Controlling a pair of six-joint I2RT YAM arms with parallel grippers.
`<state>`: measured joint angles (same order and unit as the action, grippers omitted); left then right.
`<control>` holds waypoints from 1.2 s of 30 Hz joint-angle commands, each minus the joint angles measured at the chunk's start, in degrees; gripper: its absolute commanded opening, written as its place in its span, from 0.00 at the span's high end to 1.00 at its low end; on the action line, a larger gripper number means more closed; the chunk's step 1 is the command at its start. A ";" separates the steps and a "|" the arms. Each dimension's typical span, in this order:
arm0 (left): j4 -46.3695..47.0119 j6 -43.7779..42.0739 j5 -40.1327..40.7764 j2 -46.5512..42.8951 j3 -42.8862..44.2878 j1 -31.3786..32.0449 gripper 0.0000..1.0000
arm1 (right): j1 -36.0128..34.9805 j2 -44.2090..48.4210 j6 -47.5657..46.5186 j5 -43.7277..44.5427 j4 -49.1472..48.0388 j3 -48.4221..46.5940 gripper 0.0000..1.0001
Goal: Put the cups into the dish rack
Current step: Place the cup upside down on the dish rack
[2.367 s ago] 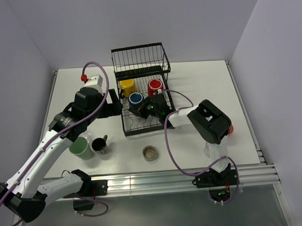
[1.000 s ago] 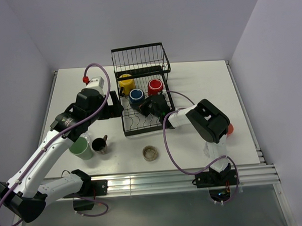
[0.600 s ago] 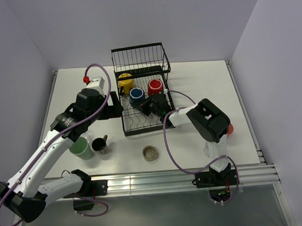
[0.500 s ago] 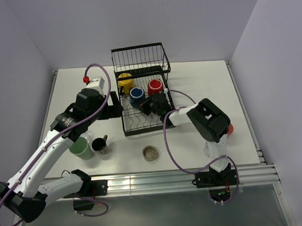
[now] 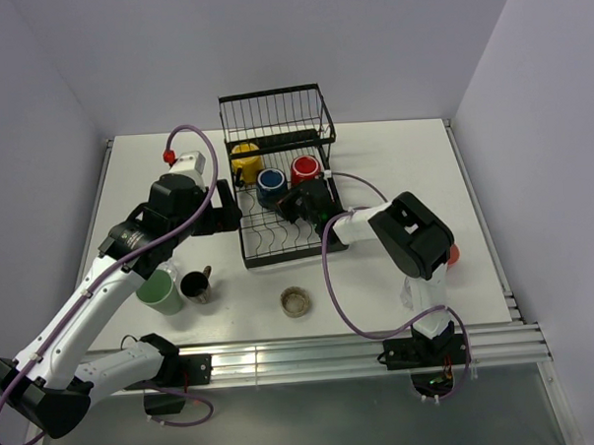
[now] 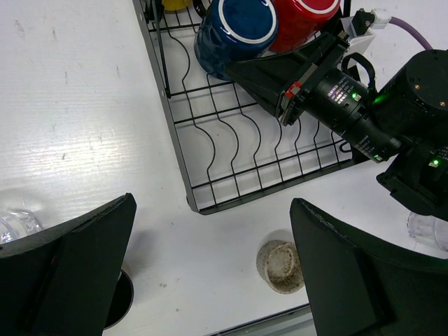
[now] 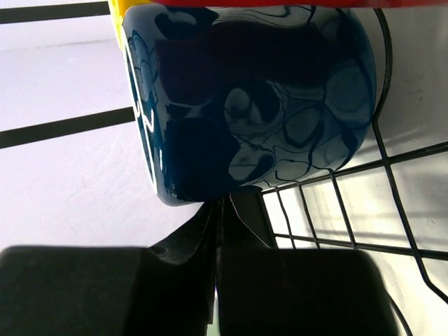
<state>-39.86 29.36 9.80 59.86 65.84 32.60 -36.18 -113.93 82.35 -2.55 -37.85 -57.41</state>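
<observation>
Touching the navy mug (image 7: 252, 105) low on its side, the right fingers (image 7: 218, 210) are pressed together and hold nothing. That mug sits in the dish rack (image 5: 278, 245), just beside the red mug (image 5: 306, 169). The left fingers (image 5: 227, 210) hang spread wide above the table (image 5: 393, 159), at the rack's left edge.

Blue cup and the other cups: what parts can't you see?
Navy mug: left wrist view, top edge crops it.
Yellow mug: same view, only a sliver at that edge.
Black mug: same view, mostly behind a left gripper finger.
Clear glass: top view, right arm covers most.
</observation>
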 commanded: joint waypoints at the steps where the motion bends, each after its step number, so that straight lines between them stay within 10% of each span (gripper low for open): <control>1: 1.89 -0.98 -1.10 0.00 0.69 -0.34 0.01 | 0.85 -0.86 -1.57 1.93 0.14 -2.27 1.00; 36: 1.89 -1.42 -0.92 0.00 -0.10 -0.69 0.01 | 4.28 -3.75 -6.58 1.58 5.50 -9.83 1.00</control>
<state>-39.92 29.15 9.69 59.86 65.84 32.29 -32.67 -116.62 77.45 -2.57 -32.45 -64.27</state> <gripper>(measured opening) 0.992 0.007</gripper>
